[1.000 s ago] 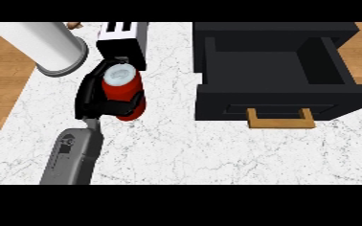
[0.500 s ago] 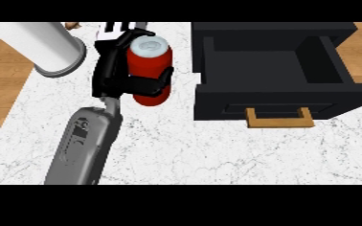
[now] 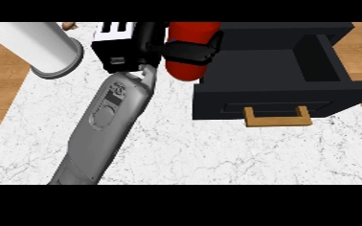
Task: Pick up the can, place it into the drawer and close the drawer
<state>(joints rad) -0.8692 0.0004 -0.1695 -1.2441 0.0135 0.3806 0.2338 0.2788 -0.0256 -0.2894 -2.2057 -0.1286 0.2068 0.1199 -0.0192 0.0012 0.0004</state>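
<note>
One forearm (image 3: 106, 124) crosses the marble counter (image 3: 212, 158) from its near edge; we take it for the left. Left hand (image 3: 152, 48) has its fingers (image 3: 191, 51) curled round the red can (image 3: 189, 48), held clear of the counter at the open black drawer (image 3: 283, 64)'s left wall. We'd carry it right, over that wall, then lower it upright. Wooden handle (image 3: 277, 117) faces the near edge. A white cylinder (image 3: 42, 48) lies at the far left corner, out of the way.
</note>
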